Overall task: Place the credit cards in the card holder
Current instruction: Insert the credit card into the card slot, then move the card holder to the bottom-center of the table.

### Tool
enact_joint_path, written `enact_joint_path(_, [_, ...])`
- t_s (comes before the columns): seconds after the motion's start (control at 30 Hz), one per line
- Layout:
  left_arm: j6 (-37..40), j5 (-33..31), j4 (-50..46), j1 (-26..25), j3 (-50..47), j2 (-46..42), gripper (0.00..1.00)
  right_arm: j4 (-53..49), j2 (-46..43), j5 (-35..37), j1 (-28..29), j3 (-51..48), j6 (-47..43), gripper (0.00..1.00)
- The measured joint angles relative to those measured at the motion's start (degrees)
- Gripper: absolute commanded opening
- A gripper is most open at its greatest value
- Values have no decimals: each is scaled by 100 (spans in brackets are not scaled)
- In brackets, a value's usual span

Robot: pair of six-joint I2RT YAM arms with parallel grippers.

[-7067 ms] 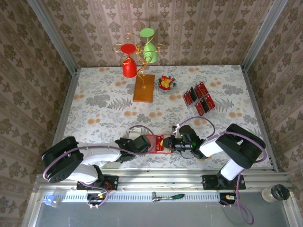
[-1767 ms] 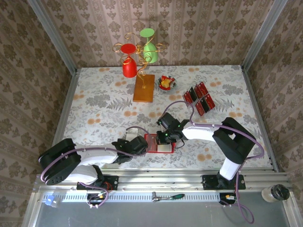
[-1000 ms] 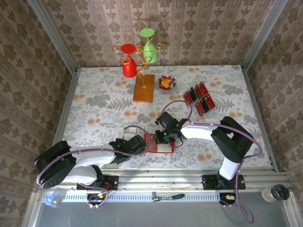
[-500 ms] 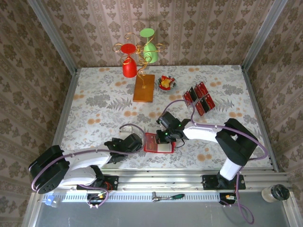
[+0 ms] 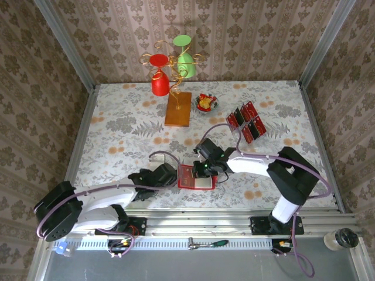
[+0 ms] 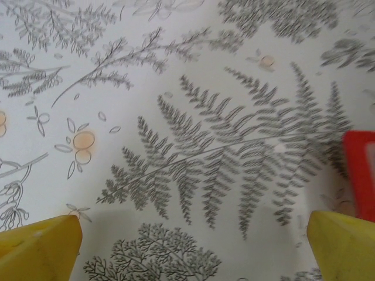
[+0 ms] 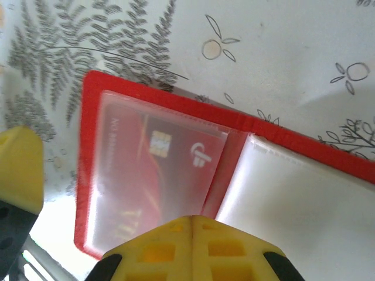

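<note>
My right pincer [image 7: 192, 229] is pinched shut, empty, over the open flat red wallet-like card holder [image 7: 263, 126] near the table's front edge. One red chip card [image 7: 170, 158] is in its clear pocket. My left pincer [image 6: 193, 234] is wide open, empty, just beside it. The other small red black-banded credit cards [image 5: 246, 122] are well apart, far right.

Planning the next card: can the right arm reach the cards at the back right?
Probably yes. The credit cards sit in the open on its side, nothing between them and the right hand, shut and empty over the card holder; it must open first.

Overhead and close wrist views share card holder [image 5: 190, 177].
</note>
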Motion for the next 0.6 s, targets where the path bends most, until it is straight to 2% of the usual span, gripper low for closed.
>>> enact_joint_path(0.13, [101,22,-63,-46,385,-81,100,-44,-452,50,-149,-243,-20,4])
enact_joint_path(0.4, [203,39,-72,-321,885,-44,100,-385,-1294,358,-332,-778,-83,35])
enact_joint_path(0.6, [203,39,-83,-343,885,72,100,-708,-2376,767,-332,-1078,-74,46])
